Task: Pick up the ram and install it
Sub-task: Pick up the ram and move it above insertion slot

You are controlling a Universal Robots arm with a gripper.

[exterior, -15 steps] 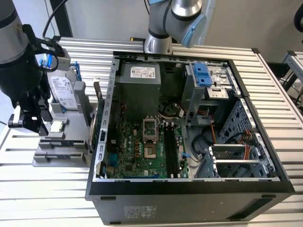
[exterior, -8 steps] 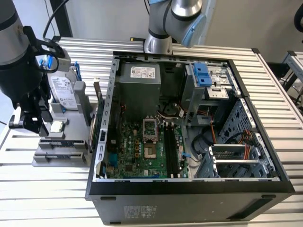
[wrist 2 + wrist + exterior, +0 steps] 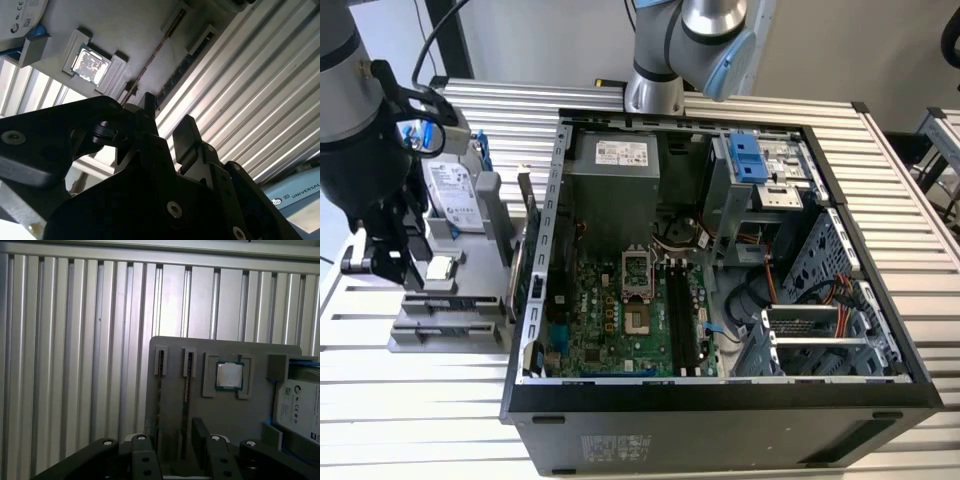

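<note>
thin dark ram (image 3: 186, 400) stands edge-on in tray (image 3: 225, 420)

Two ram sticks (image 3: 186, 400) are counted in the grey holder (image 3: 240, 425), beside one processor chip (image 3: 229, 375) and one hard drive (image 3: 300, 412); one computer case (image 3: 720, 400) is seen.

- Exterior view: high, angled down into the open computer case (image 3: 720, 420) on the desk (image 3: 420, 400).
- Both wrist views: close over the grey holder (image 3: 225, 415), which the exterior view shares.
</note>
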